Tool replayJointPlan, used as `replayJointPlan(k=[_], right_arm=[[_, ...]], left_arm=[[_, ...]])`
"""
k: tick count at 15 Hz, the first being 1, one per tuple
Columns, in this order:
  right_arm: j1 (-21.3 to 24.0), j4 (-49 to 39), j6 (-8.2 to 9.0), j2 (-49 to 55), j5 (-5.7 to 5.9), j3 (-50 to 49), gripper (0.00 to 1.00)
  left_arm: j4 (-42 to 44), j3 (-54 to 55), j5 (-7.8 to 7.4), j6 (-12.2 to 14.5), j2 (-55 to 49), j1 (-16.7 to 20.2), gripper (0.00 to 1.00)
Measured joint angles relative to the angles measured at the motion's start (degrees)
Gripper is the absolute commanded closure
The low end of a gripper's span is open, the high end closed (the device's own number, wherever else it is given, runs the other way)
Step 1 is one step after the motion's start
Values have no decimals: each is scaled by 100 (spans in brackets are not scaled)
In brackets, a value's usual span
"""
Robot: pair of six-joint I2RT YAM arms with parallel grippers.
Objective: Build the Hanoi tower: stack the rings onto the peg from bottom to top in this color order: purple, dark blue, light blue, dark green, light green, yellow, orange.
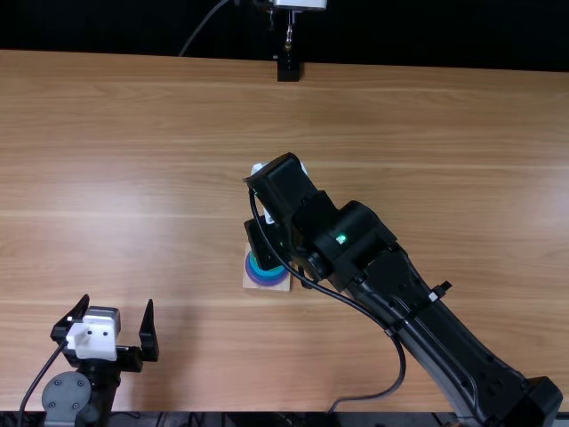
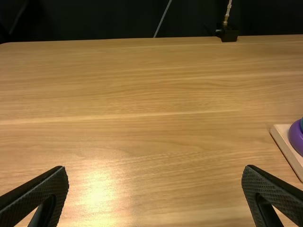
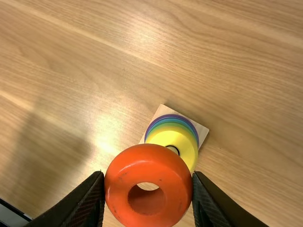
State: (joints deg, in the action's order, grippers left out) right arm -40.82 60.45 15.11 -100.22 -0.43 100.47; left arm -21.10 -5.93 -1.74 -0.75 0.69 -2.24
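Note:
In the top view my right gripper (image 1: 267, 242) is over the wooden base (image 1: 250, 286), partly covering the ring stack, where purple (image 1: 268, 282) and blue rims show. From the right wrist, my right gripper (image 3: 148, 175) is shut on the orange ring (image 3: 117, 184), held above and beside the stack. That stack sits on the base (image 3: 202, 130), its yellow ring (image 3: 182, 137) uppermost, with green, blue and purple edges beneath. My left gripper (image 1: 117, 303) stands open at the near left; in its wrist view the left gripper (image 2: 155, 169) has nothing between its fingers.
The right arm (image 1: 418, 311) stretches diagonally from the near right corner to the middle, above the wooden table (image 1: 133, 160). At the far edge stands a dark mount (image 1: 288, 68) with a thin post. A white piece (image 1: 258, 167) shows beside the right gripper.

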Motion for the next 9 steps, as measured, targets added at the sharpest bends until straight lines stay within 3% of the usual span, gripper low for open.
replayJointPlan(k=[9], right_arm=[[188, 9, -136, 0, 4, -190, 100]], left_arm=[[-2, 0, 0, 0, -2, 0, 0]])
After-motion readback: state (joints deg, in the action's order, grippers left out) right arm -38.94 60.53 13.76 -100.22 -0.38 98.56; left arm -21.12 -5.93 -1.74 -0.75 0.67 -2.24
